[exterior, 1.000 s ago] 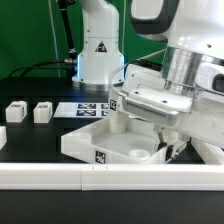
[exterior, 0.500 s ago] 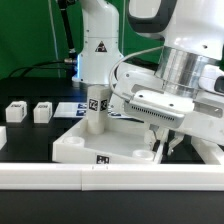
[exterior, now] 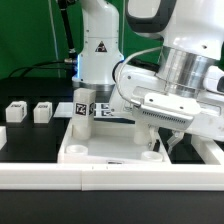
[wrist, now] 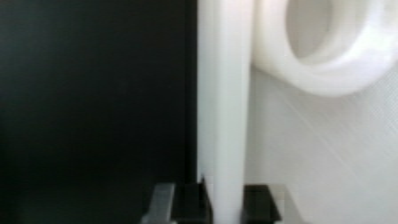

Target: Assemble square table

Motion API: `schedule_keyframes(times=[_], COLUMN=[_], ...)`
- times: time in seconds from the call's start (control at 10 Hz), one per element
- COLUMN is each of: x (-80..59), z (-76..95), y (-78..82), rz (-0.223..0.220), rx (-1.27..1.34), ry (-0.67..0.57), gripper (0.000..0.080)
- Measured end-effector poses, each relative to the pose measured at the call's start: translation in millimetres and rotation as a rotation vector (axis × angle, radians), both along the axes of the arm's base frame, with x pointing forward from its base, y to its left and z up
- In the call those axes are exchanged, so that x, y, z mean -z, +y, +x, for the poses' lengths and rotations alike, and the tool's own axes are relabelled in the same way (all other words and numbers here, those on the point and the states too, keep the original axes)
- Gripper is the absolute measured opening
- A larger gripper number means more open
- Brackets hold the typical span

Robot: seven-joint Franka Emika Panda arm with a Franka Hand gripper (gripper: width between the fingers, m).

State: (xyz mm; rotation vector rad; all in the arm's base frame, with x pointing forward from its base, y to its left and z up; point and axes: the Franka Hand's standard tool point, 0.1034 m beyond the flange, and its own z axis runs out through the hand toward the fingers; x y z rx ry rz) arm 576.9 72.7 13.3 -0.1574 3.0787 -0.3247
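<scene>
all-white square table, white leg with a black-and-white tag, black tabletop, white border wall, green backdrop

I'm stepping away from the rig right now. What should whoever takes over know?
Gripper: shut on a side wall of the large white square plastic slab.
Done: one short white tagged leg stands upright at the slab's far corner, toward the exterior view's left; another stands at the far right corner, partly behind the gripper.
Left: two loose short white legs lie on the black table at the exterior view's left. An empty round socket sits near the gripper.
</scene>
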Motion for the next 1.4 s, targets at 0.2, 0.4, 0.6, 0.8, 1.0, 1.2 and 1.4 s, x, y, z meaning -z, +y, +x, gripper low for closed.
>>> schedule_keyframes(times=[0.2,0.4,0.6,0.8,1.0,1.2,1.4], x=[0.0,0.1,-0.2,0.0,0.0,-0.7,-2.3], z=[-0.5,0.5,0.2,0.3,0.4,-2.7,-0.8], y=[0.5,10.0,10.2,9.2,9.1,26.5,49.5], rz=[0.029,0.034,0.020,0.020,0.020,0.024,0.027], rx=[-0.027,0.033,0.095,0.097,0.104,0.163,0.178], ry=[0.013,0.011,0.020,0.019,0.018,0.014,0.021], gripper=[0.0077,0.0077,0.0077,0.0076,0.0076,0.0075,0.0073])
